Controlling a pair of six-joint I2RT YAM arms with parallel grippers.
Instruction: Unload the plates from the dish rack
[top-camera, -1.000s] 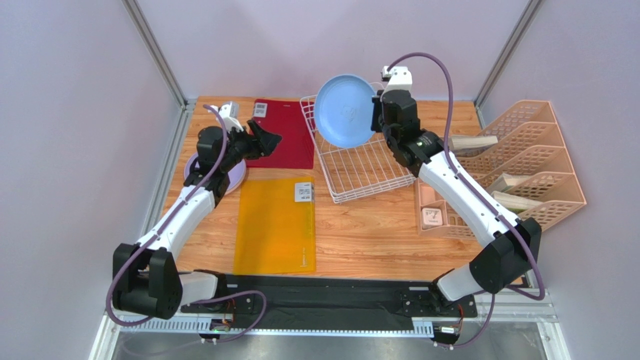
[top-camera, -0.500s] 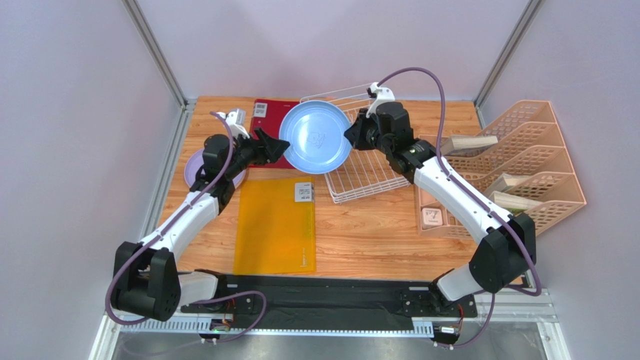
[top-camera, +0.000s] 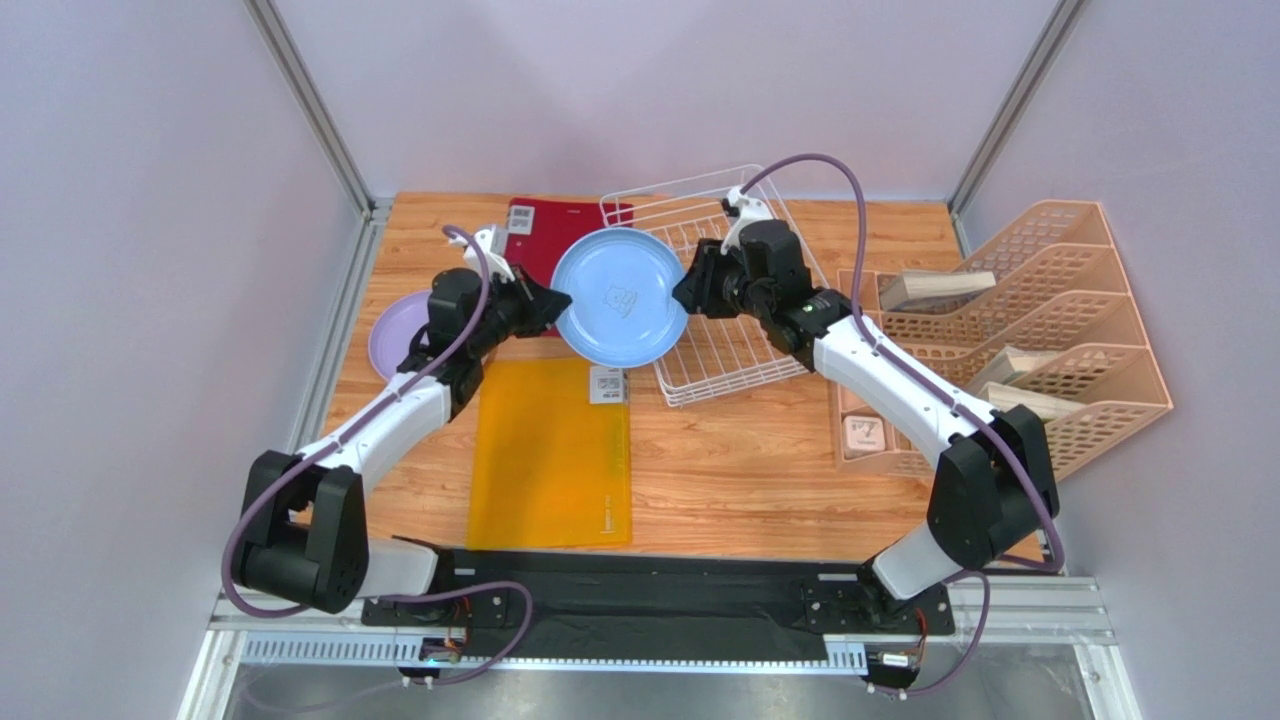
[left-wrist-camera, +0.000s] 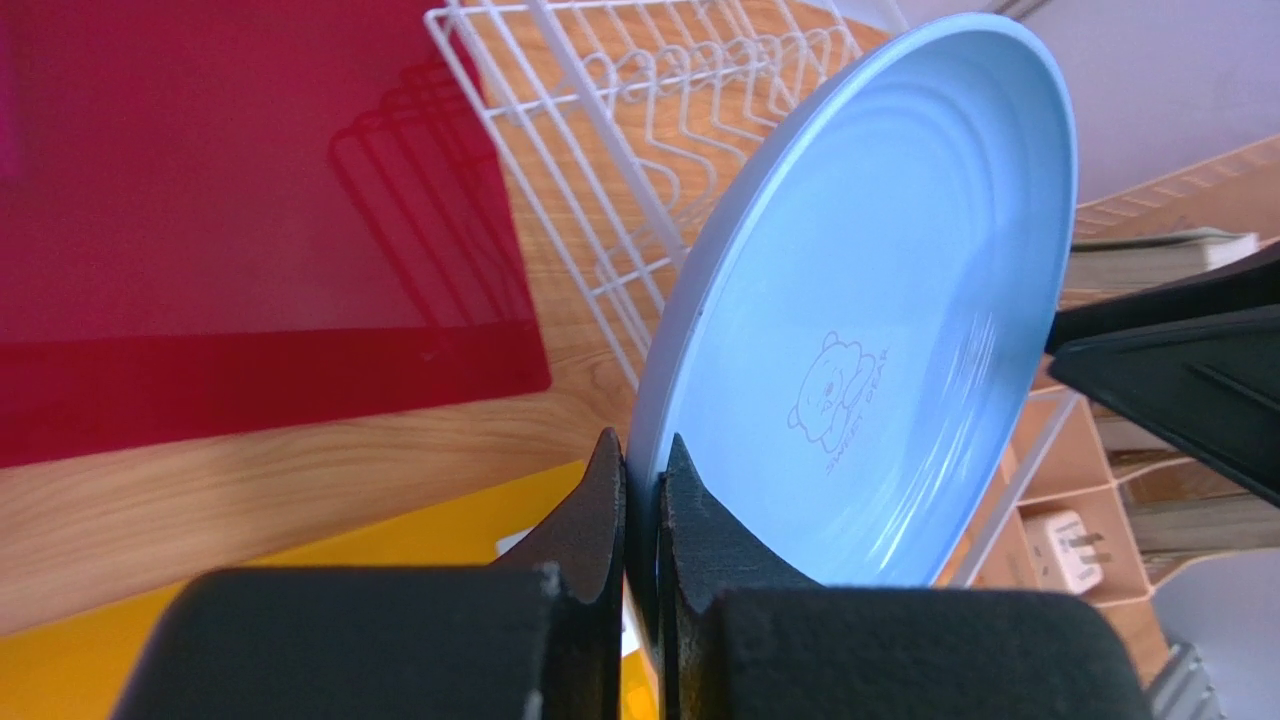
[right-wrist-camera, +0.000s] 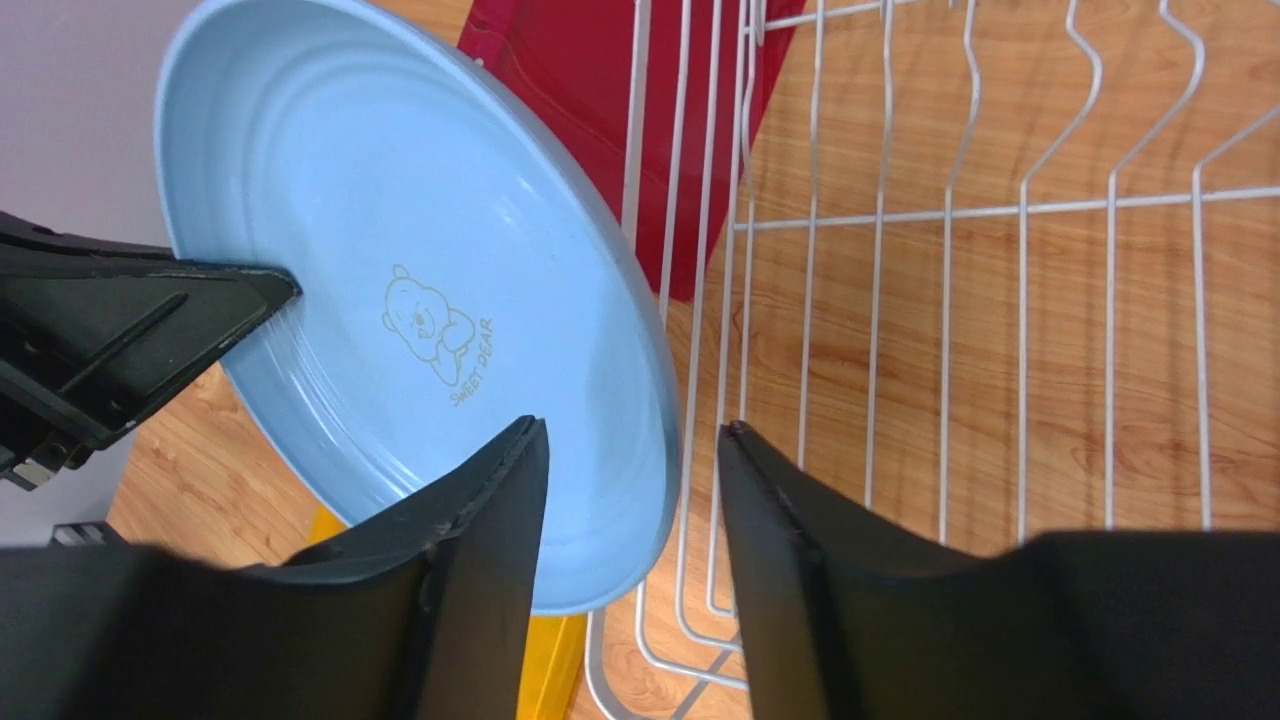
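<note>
Hanging: blue plate (top-camera: 615, 296) | beside: dish rack (top-camera: 718, 345) | below: red folder (top-camera: 571, 218)

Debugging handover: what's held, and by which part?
Left gripper is shut on the light blue plate, at its rim. Right gripper stands open astride the opposite rim, not gripping.

We log the light blue plate (top-camera: 616, 296) as smooth plastic, softly glossy; the dish rack (top-camera: 724, 354), white coated wire, shiny; the bench (top-camera: 736, 465), wood grain, satin; the red folder (left-wrist-camera: 226, 195) and yellow folder (top-camera: 549, 450), slick thin plastic; the left claw (left-wrist-camera: 642, 450) and right claw (right-wrist-camera: 631, 435), matt black plastic, finely grained.
</note>
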